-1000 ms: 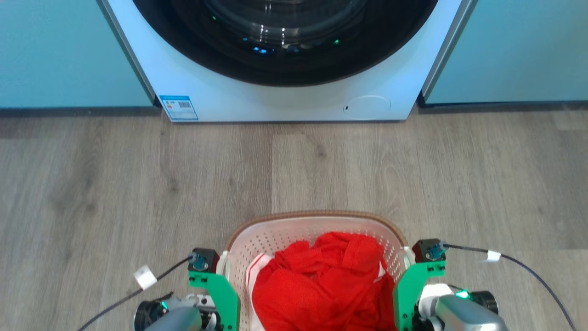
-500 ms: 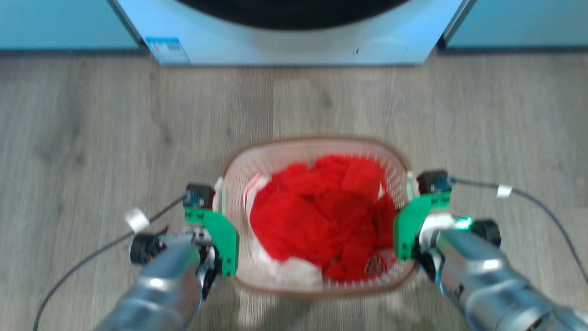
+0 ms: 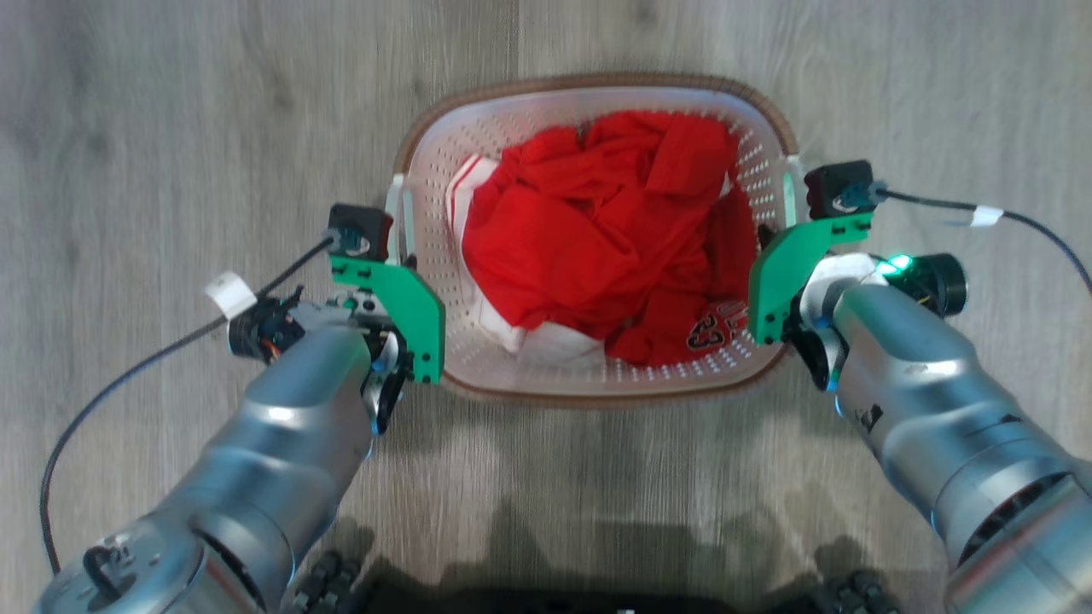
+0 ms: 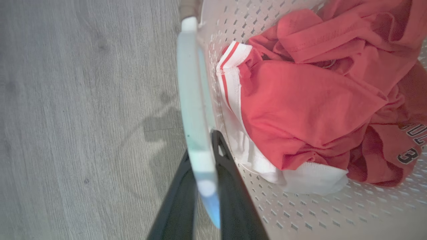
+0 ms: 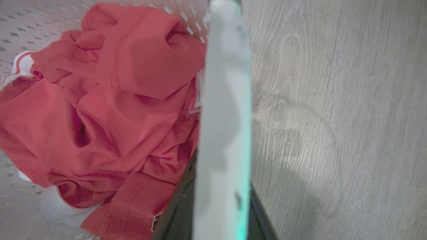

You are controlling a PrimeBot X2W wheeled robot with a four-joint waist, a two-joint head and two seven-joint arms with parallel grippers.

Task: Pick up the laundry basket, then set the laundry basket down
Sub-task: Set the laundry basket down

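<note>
Keeping the motion even on both sides should stop the laundry basket (image 3: 589, 82), upper centre over the floor (image 3: 171, 128), from tipping. The left end effector (image 4: 203, 150) and right end effector (image 5: 222, 180) each clench a white side handle (image 4: 193, 100). Earlier the washing machine showed; the camera has since tilted down.

My forearms (image 3: 290, 409): silver shells. Green bracket (image 3: 401, 298) on each wrist. Black camera block (image 3: 358, 230) above the bracket, and a black cable (image 3: 128, 384) with a white tag (image 3: 229, 294) runs off beside it. Teal LED (image 3: 896, 262) beside the right bracket. Fingers (image 4: 233, 186) are black.
</note>
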